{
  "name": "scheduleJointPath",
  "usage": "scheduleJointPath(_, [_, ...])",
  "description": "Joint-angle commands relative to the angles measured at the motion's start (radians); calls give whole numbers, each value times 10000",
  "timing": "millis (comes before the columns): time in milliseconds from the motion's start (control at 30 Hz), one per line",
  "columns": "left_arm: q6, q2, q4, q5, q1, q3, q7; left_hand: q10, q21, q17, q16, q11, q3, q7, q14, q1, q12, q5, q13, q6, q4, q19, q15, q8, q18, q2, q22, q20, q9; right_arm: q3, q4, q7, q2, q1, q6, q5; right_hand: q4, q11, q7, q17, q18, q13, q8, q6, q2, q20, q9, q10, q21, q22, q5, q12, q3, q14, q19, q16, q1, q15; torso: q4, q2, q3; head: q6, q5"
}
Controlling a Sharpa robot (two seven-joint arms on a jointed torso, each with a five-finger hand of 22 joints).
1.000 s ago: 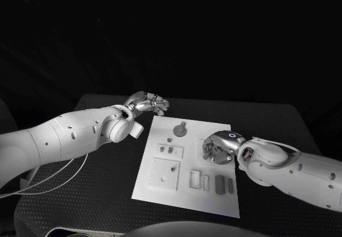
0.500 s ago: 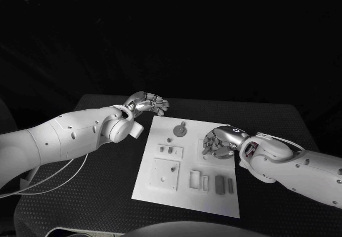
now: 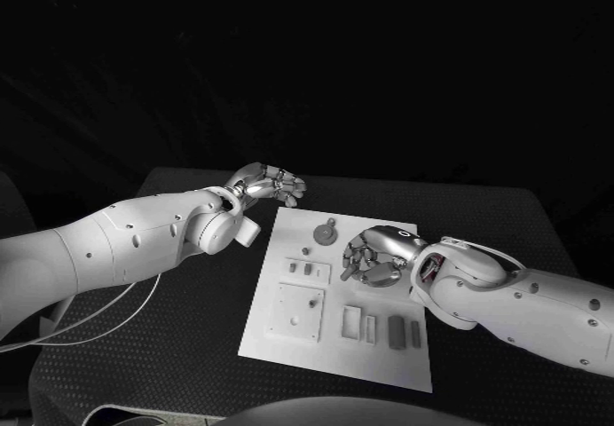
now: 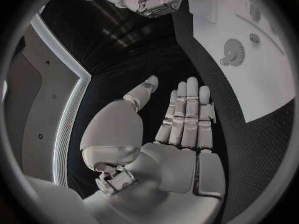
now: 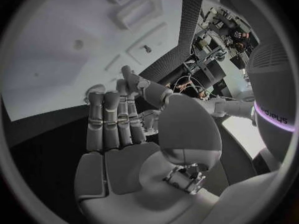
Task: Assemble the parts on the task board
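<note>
In the right wrist view, pale lettering runs along the white arm casing [image 5: 274,112] beside a glowing ring; it looks like a brand name, but it is bent by the lens and partly cut off, so it cannot be read with certainty. The task board [image 3: 335,302], its parts and the hands carry no readable text, numbers or signs.

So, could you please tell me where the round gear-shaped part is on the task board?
In the head view, the round gear-shaped part lies near the task board's far edge, between the left robot hand and the right robot hand.
</note>
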Motion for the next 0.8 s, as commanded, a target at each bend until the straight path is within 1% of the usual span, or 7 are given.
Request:
scheduleJointPath(33, [97, 37, -10, 51, 14, 9, 65, 11, -62, 13, -68, 73, -5, -4, 33, -6, -62, -7, 10, -63, 66, 44, 0, 34, 130, 72, 14, 20, -15, 3, 59, -174, 322, -3, 220, -538, -73, 11, 11, -6, 386, 8, 35, 43, 44, 3, 216, 15, 49, 163, 26, 58, -21, 58, 39, 17, -61, -24, 0, 0, -5, -26, 67])
scheduleJointPath(200, [118, 86, -23, 51, 14, 9, 62, 12, -64, 18, -72, 73, -6, -4, 33, -4, -63, -8, 12, -63, 65, 44, 0, 36, 130, 69, 17, 21, -15, -61, 26, -316, 858, -15, 212, -1034, -83, 12, 12, -8, 386, 12, 32, 39, 53, 0, 223, 12, 50, 162, 28, 58, -24, 61, 43, 16, -64, -24, 24, 0, -11, -65, 122])
scheduleJointPath(300, [107, 97, -13, 51, 14, 9, 63, 14, -66, 21, -75, 73, -6, -5, 33, -4, -63, -8, 13, -62, 67, 44, 1, 38, 130, 71, 18, 21, -15, -147, -20, -377, 1168, -93, 231, -1351, -92, 11, 13, -10, 386, 17, 30, 35, 64, -3, 228, 9, 53, 160, 30, 58, -25, 67, 49, 16, -64, -25, 37, 0, -28, -28, 78])
scheduleJointPath(400, [111, 131, -17, 51, 15, 10, 57, 14, -67, 25, -78, 73, -6, -5, 33, -4, -64, -8, 15, -61, 68, 44, 1, 39, 129, 72, 20, 22, -15, -308, -30, -434, 1403, -145, 272, -1515, -99, 11, 14, -12, 386, 20, 29, 32, 69, -6, 233, 7, 54, 159, 31, 58, -27, 72, 55, 16, -65, -25, 34, -11, -42, -29, 121])
scheduleJointPath(500, [174, 157, 16, 51, 15, 10, 22, 15, -69, 29, -80, 73, -6, -5, 34, -4, -64, -8, 16, -62, 70, 44, 1, 40, 129, 73, 21, 22, -15, -420, -38, -481, 1605, -227, 278, -1761, -107, 12, 16, -14, 386, 24, 26, 27, 68, -9, 237, 4, 55, 158, 33, 58, -30, 77, 60, 15, -67, -25, 26, -14, -31, -36, 145])
scheduleJointPath(567, [200, 169, 21, 51, 15, 10, -1, 14, -70, 32, -84, 73, -6, -5, 33, -1, -66, -8, 17, -62, 67, 44, 2, 41, 130, 71, 23, 22, -15, -432, -41, -520, 1709, -319, 216, -1935, -111, 11, 16, -16, 386, 26, 25, 25, 70, -11, 240, 3, 56, 157, 33, 58, -29, 81, 64, 14, -65, -26, 28, -1, -17, -2, 170])
scheduleJointPath(800, [183, 195, -11, 51, 15, 10, -1, 10, -77, 41, -96, 74, -10, -4, 27, -4, -71, -10, 19, -66, 69, 40, 5, 42, 128, 63, 27, 24, -16, -463, -119, -614, 2058, -432, 383, -2271, -124, 10, 17, -22, 386, 34, 20, 19, 81, -20, 250, -2, 59, 153, 34, 58, -25, 97, 81, 13, -58, -28, 23, 9, 11, -42, 315])
